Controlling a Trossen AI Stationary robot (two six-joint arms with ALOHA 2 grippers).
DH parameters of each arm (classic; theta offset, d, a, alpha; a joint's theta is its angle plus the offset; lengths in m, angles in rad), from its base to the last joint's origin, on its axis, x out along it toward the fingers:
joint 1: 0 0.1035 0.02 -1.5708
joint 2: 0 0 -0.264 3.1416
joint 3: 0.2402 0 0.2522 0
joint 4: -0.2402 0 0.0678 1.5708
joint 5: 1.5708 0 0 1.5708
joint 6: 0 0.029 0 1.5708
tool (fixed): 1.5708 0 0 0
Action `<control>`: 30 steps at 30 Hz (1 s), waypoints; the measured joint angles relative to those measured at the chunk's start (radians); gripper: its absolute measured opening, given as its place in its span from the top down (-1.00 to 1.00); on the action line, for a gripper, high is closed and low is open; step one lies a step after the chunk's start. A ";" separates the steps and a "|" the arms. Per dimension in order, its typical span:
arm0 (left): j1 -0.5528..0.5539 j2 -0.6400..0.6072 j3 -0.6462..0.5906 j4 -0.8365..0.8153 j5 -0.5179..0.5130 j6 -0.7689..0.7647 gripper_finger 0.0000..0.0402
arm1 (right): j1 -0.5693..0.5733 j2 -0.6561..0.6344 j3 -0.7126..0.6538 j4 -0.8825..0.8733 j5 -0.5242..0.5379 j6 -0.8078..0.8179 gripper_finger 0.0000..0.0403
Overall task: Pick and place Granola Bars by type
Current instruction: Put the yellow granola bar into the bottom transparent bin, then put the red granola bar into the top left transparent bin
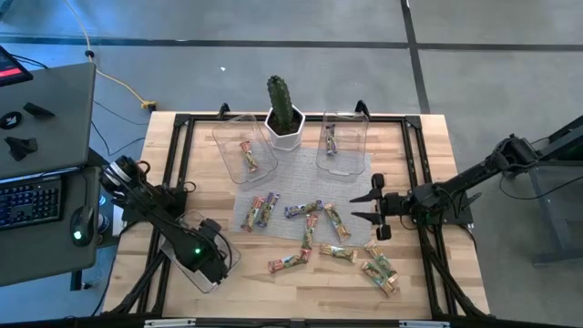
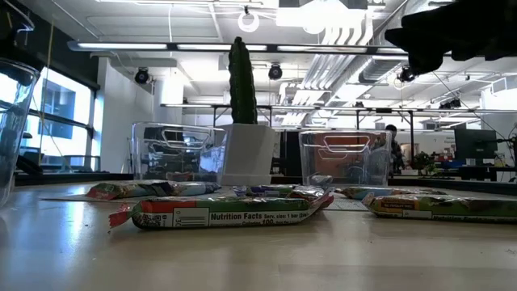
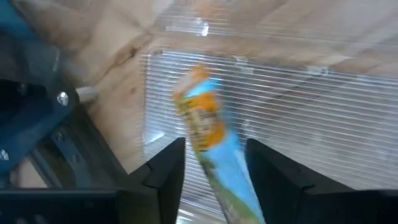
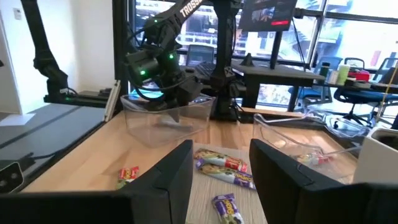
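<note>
Several granola bars [image 1: 314, 228] in shiny wrappers lie flat on a grey mat and the bare wood at mid-table. My left gripper [image 1: 211, 262] hovers open over the near-left clear tub [image 1: 187, 239]. In its wrist view a blurred orange-and-blue bar [image 3: 205, 124] lies slantwise between the fingers [image 3: 216, 144], above the tub's floor [image 3: 323, 118]. My right gripper [image 1: 357, 207] is open, raised over the table's right half and pointing left at the bars [image 4: 225, 167]. One far tub [image 1: 246, 150] holds a red-orange bar, the other [image 1: 342, 141] a purple one. My left gripper: the orange-and-blue bar [image 3: 214, 168] runs along the gap between the two fingers with space showing on either side. I cannot tell whether either finger touches it.
A cactus in a white pot [image 1: 284, 117] stands at the far edge between the two far tubs. A black frame [image 1: 414, 164] runs round the tabletop. A desk with keyboard and mouse [image 1: 36, 196] stands left of the table. Bare wood lies along the near edge.
</note>
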 joint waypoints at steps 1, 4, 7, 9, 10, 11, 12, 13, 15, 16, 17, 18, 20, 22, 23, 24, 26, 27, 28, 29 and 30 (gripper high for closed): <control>0.000 0.000 0.000 0.002 0.000 0.006 0.13 | 0.000 0.000 0.000 -0.001 0.000 0.000 0.29; 0.007 0.000 0.001 -0.002 0.002 0.023 0.00 | 0.000 0.000 0.000 0.000 0.000 0.000 0.29; 0.027 -0.006 0.027 -0.021 0.065 0.064 -0.08 | 0.000 0.000 0.000 0.000 0.001 -0.008 0.29; 0.045 -0.009 0.067 -0.051 0.095 0.095 -0.09 | 0.000 0.000 0.000 0.000 0.001 -0.036 0.29; 0.052 -0.009 0.093 -0.076 0.096 0.114 -0.09 | 0.000 0.000 0.000 0.000 0.001 -0.054 0.29; 0.057 -0.008 0.125 -0.113 0.083 0.133 -0.10 | 0.000 0.000 0.000 0.001 0.002 -0.068 0.29; 0.061 -0.009 0.159 -0.156 0.057 0.142 -0.10 | 0.000 0.000 0.000 0.000 0.010 -0.072 0.29; 0.063 -0.009 0.194 -0.194 0.025 0.151 -0.10 | 0.000 0.000 0.000 0.000 0.022 -0.072 0.30; 0.067 -0.009 0.269 -0.258 -0.028 0.156 -0.10 | 0.000 0.000 0.000 0.000 0.058 -0.065 0.29; 0.066 -0.009 0.311 -0.289 -0.064 0.155 -0.10 | 0.000 0.000 0.000 -0.002 0.077 -0.055 0.29; 0.064 -0.009 0.354 -0.314 -0.102 0.153 -0.10 | 0.000 0.000 0.000 -0.007 0.091 -0.049 0.29; 0.064 -0.009 0.395 -0.331 -0.146 0.153 -0.10 | 0.000 0.000 0.000 -0.008 0.103 -0.049 0.29; 0.064 -0.009 0.469 -0.335 -0.247 0.160 -0.10 | 0.000 0.000 0.000 -0.007 0.114 -0.053 0.29; 0.064 -0.009 0.526 -0.315 -0.362 0.161 -0.10 | 0.000 0.000 0.000 -0.007 0.116 -0.053 0.29; 0.064 -0.009 0.546 -0.299 -0.424 0.162 -0.10 | 0.000 0.000 0.000 -0.007 0.116 -0.053 0.29; 0.064 -0.010 0.558 -0.273 -0.489 0.169 -0.10 | 0.000 0.000 0.000 -0.007 0.116 -0.053 0.29; 0.075 -0.010 0.563 -0.213 -0.604 0.212 -0.10 | 0.000 0.000 0.000 -0.007 0.116 -0.053 0.29; 0.085 -0.009 0.560 -0.183 -0.632 0.247 -0.10 | -0.001 0.000 0.000 -0.007 0.117 -0.054 0.29; 0.098 -0.009 0.554 -0.159 -0.644 0.280 -0.10 | 0.000 0.000 0.000 -0.007 0.116 -0.057 0.29; 0.119 -0.009 0.545 -0.150 -0.639 0.305 -0.10 | 0.000 0.000 0.000 -0.007 0.116 -0.064 0.29; 0.141 -0.008 0.532 -0.145 -0.625 0.321 -0.10 | 0.000 0.000 0.000 -0.007 0.116 -0.072 0.29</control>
